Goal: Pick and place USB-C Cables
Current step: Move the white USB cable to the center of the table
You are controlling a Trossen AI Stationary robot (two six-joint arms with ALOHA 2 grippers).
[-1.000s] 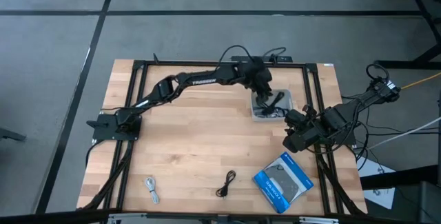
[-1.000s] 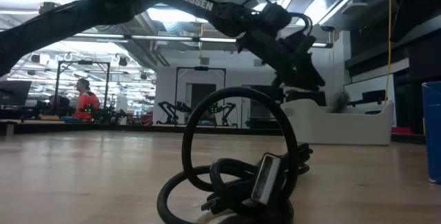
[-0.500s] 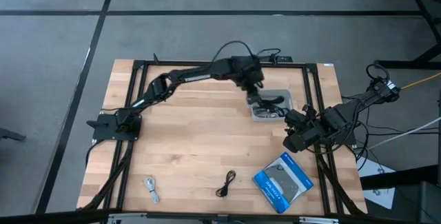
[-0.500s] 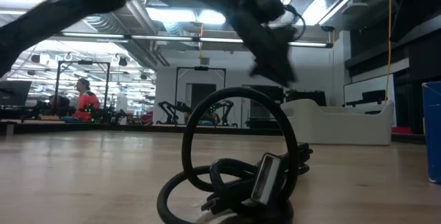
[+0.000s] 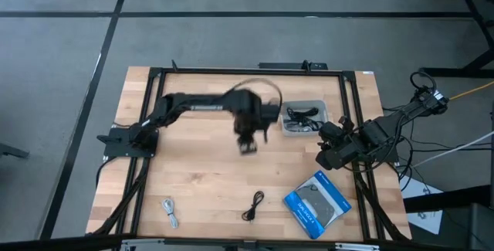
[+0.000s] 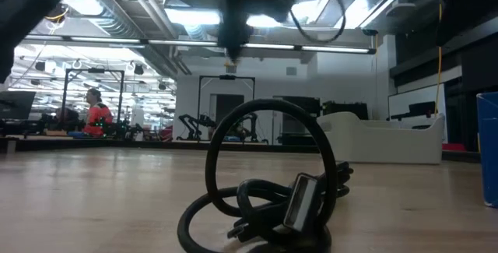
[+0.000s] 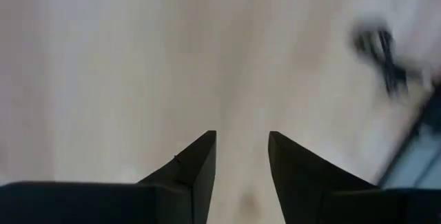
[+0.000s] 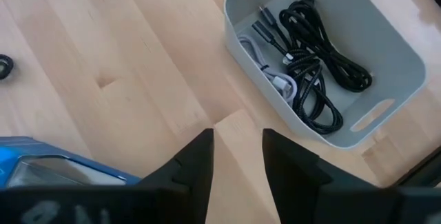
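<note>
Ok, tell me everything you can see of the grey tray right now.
The tray is a small pale grey rectangular bin, plastic by its look, with rounded corners and slot handles in its short ends. It sits flat on the wooden table near the far edge, right of centre. Inside lie tangled black cables and a whitish cable with silver plugs. No gripper touches it; the left gripper is off to its side.

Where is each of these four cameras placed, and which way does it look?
High view: overhead, looking down; both arms, pale grey plastic tray.
Low view: table height, looking level; coiled black cable, arm overhead.
Left wrist view: above bare wood; open left pincer.
Right wrist view: down past open right pincer at that tray holding cables; shared with high view.
</note>
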